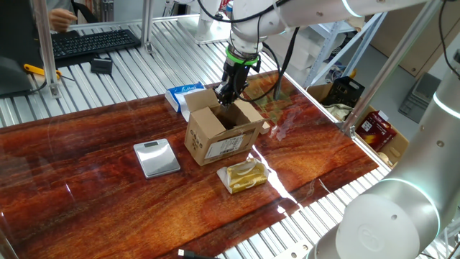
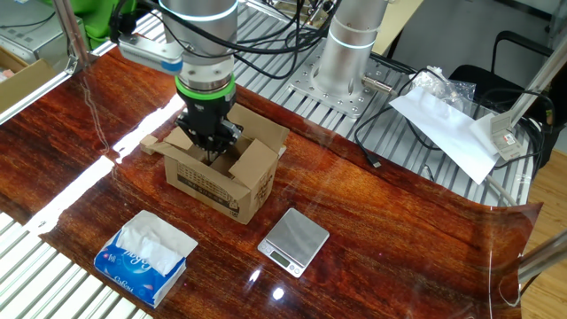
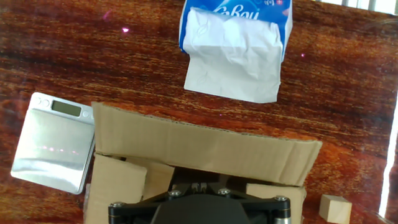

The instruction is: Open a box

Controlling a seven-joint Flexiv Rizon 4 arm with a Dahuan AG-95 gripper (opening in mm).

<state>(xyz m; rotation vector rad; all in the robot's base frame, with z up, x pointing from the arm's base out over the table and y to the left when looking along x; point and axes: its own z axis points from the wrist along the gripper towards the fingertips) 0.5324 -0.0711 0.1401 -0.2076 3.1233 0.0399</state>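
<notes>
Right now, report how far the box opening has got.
Done: the small brown cardboard box already has its two long top flaps spread outward, the inside showing. In hand: the gripper is down at the opening, by one flap; whether it grips anything is unclear. Left: probably just folding the two short flaps fully back and withdrawing.

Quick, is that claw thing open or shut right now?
Tool: shut; its tips sit low over the open brown cardboard box.
</notes>
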